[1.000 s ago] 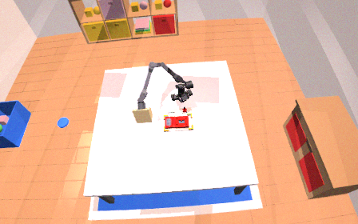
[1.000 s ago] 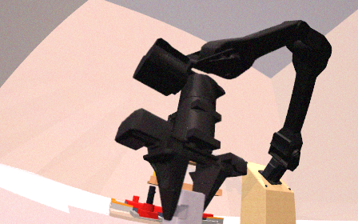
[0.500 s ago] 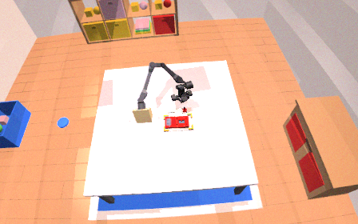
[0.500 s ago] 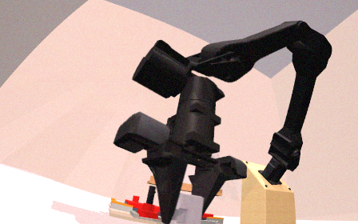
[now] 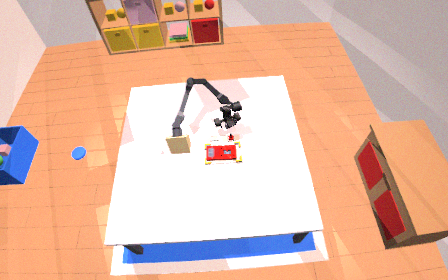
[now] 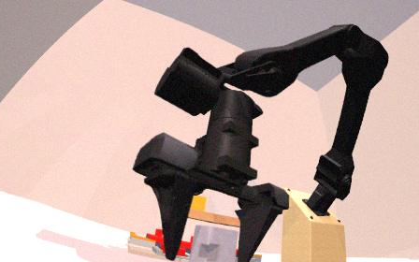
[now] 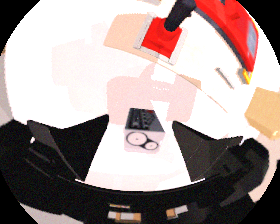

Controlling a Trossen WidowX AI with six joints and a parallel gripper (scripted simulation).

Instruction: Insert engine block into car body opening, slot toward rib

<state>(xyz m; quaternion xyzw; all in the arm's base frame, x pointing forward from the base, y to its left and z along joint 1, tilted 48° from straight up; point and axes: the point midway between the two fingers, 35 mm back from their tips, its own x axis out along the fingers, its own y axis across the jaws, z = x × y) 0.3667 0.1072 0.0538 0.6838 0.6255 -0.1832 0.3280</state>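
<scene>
The grey engine block (image 6: pixel 227 239) (image 7: pixel 150 134) is between the spread fingers of my gripper (image 5: pixel 227 124) (image 6: pixel 208 257) (image 7: pixel 142 120). The gripper is open, with a gap on each side of the block in the wrist view. That view shows the block's pale face with two round outlines and its dark, patterned slot side. Its lower end is cut off in the exterior view, so its contact with the table is unclear. The red car body (image 5: pixel 217 149) (image 7: pixel 236 30) lies apart from the block, toward the upper right of the wrist view. The rib inside the opening cannot be made out.
A red piece with a black post (image 5: pixel 231 137) (image 7: pixel 163 37) stands in a grey frame between the block and the car body. A thin grey rod (image 7: pixel 225 78) lies near the car. The arm's wooden base (image 5: pixel 178 144) (image 6: pixel 314 239) (image 7: pixel 266 111) stands beside the car.
</scene>
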